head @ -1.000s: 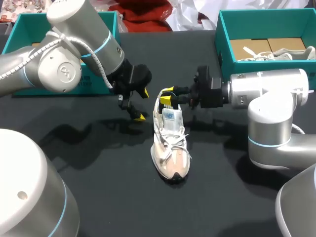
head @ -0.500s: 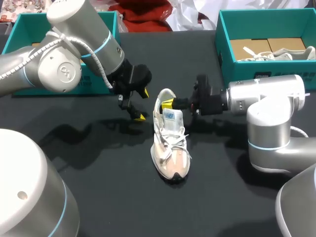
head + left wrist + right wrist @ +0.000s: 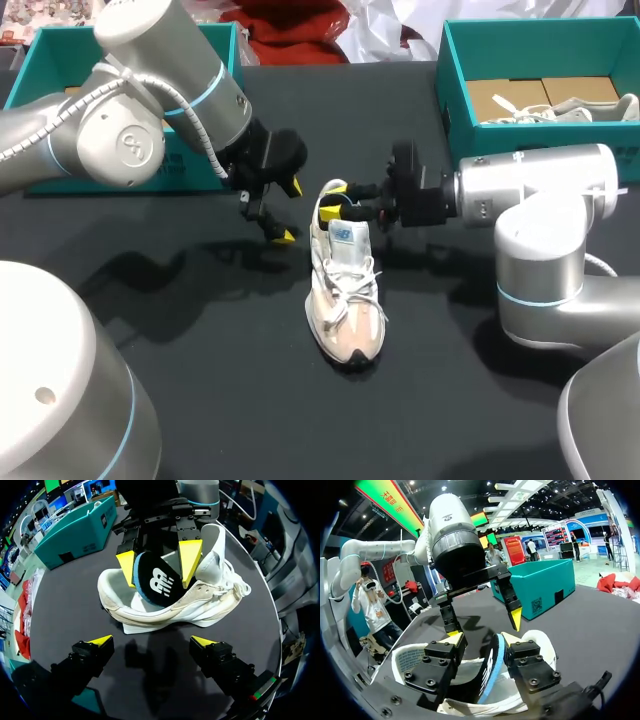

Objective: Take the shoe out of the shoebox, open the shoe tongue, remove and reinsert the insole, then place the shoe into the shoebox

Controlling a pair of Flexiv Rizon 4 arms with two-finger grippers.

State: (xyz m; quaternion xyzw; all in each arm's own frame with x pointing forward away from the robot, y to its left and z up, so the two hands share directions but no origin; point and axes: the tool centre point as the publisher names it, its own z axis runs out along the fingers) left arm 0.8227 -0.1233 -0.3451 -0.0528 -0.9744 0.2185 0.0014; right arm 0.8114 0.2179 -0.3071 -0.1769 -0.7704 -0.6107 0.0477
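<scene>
Head view: shoe on its sole, mid-counter; my left fingers wide, holding nothing, just beside its heel.
Left wrist view: my right fingers are parted around the dark insole at the heel opening.
Right wrist view: insole on edge between my right fingers, standing out of the shoe.

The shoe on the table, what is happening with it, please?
The white shoe stands on the black table. The right arm has its jaws partly open around the dark insole at the heel opening, the insole partly inside the shoe. The left arm hangs beside the shoe, jaws open, holding nothing.
</scene>
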